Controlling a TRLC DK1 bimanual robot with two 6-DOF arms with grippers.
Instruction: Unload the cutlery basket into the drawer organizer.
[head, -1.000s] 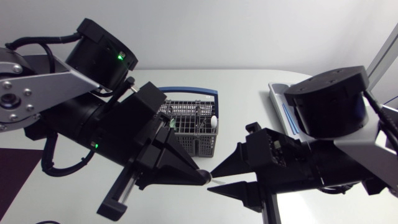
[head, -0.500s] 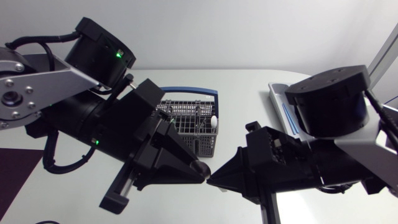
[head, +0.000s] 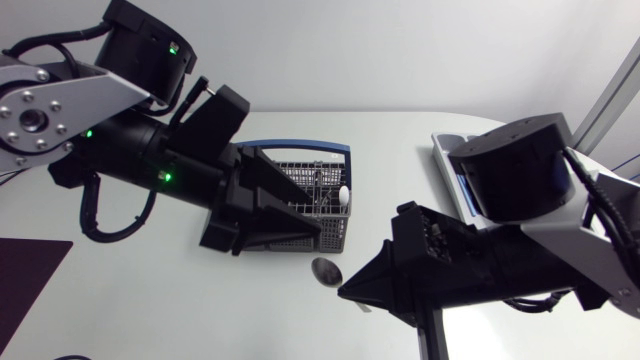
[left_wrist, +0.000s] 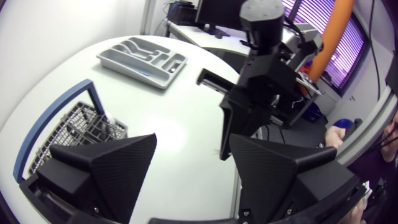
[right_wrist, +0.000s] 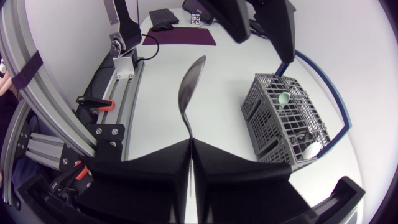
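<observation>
1. The right gripper (right_wrist: 190, 142) is closed tight on a spoon (right_wrist: 189, 87). Both fingers pinch the thin handle, and the round end sticks out in front.
2. From above, the spoon (head: 325, 270) is in the air over the white table (head: 400, 180). It is just beside the basket (head: 338, 228), at the tip of the right gripper (head: 345, 292).
3. The left gripper (left_wrist: 193, 140) is wide open and holds nothing. From above, the left gripper (head: 300, 215) is over the basket.
4. The basket (right_wrist: 286, 118) is not empty yet. A piece with a pale green end (right_wrist: 283, 98) stands in it, and another spoon (right_wrist: 311, 148) is in there too.
5. The drawer organizer (left_wrist: 106, 59) sits on the far side of the table, well apart from the basket (left_wrist: 74, 130). From above, only a corner of the organizer (head: 440, 150) shows behind the right arm.
6. I cannot tell for sure all that lies in the organizer. Some pieces are already in it.
7. So I think the job is well under way. This spoon is out of the basket, but it is not put away.
8. What is left: carry this spoon to the organizer and lay it in a slot. Then take out the other pieces, one by one.
</observation>
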